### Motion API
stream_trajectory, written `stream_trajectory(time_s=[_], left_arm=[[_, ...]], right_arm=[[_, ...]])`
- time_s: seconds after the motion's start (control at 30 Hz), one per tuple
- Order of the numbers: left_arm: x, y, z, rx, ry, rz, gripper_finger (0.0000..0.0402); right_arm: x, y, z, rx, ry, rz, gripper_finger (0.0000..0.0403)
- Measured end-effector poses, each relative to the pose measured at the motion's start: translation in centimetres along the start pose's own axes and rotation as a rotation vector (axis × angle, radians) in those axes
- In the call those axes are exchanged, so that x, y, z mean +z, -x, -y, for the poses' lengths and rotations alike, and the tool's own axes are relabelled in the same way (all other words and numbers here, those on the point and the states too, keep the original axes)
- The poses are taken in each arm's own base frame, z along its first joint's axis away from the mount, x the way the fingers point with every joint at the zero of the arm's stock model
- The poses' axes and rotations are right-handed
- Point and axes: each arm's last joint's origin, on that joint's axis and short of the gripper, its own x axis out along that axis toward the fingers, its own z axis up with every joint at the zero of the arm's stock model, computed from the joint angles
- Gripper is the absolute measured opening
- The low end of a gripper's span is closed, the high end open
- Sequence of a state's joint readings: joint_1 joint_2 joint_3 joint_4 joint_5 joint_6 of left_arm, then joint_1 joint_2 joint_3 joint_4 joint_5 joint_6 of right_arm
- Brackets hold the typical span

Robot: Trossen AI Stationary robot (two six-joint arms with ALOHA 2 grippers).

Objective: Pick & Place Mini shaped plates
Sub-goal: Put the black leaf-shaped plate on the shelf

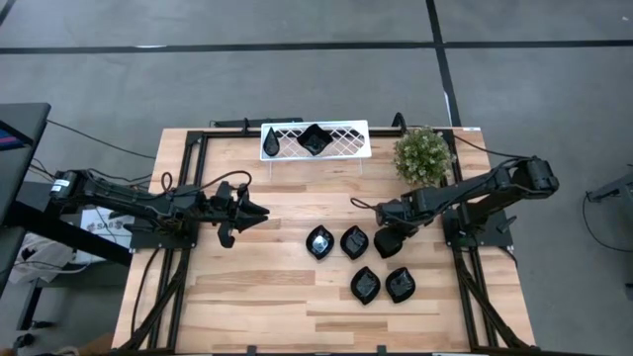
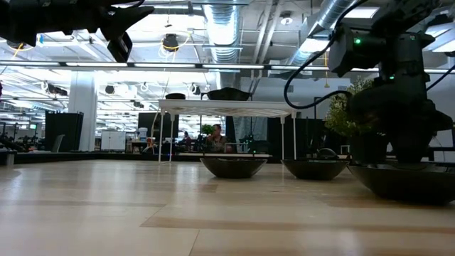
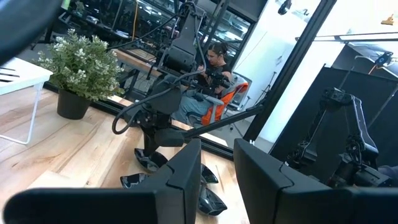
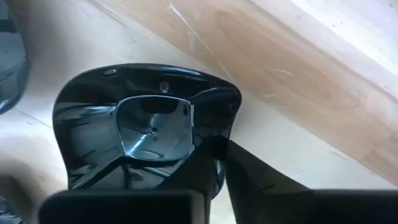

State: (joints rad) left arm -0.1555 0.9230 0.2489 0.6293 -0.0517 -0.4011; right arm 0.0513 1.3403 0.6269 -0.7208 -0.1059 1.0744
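Standing here watching, I'd say this job is barely started. Up on the white lattice wire rack (image 1: 341, 141) at the top middle of the overhead picture sit two small glossy black dishes (image 1: 315, 138), one of them, teardrop-shaped, at the rack's left end. Four more glossy black mini plates (image 1: 354, 242) lie loose on the pale wooden worktop (image 1: 257, 297) just right of centre, in two pairs. A fifth one, a wavy-edged black dish (image 4: 149, 127), is under the right gripper (image 1: 388, 240), right beside that cluster; in the wrist picture its dark fingers (image 4: 205, 171) pinch the dish's rim, clamped on it, with the dish looking still down on the wood. So my guess: two placed, one in hand, four waiting.

The left gripper (image 1: 237, 213) hangs over the worktop at centre left, fingers a little apart, holding nothing.

The small green bushy plant (image 1: 423, 155) sits beside the rack.

Writing-wise, there's a white label on the left arm's base but I can't read it.
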Motion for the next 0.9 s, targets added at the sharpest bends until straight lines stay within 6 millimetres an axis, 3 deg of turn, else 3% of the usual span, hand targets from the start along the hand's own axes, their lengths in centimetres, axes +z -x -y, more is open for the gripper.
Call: stream_trajectory(time_s=[0.13, 0.47, 0.63, 0.9], left_arm=[[0.0, 0.0, 0.0, 0.000, 0.000, 0.000, 0.0097], [0.0, 0.0, 0.0, 0.000, 0.000, 0.000, 0.0097], [0.0, 0.0, 0.0, 0.000, 0.000, 0.000, 0.0097], [0.0, 0.0, 0.0, 0.000, -0.003, 0.001, 0.0097]], right_arm=[[0.0, 0.1, -0.1, 0.004, 0.001, 0.002, 0.0006], [-0.1, 0.6, 0.1, 0.015, -0.007, 0.011, 0.0003], [-0.3, 3.0, 0.0, 0.041, -0.003, 0.050, 0.0003], [-0.8, 8.7, -0.1, 0.197, 0.018, 0.174, 0.0001]])
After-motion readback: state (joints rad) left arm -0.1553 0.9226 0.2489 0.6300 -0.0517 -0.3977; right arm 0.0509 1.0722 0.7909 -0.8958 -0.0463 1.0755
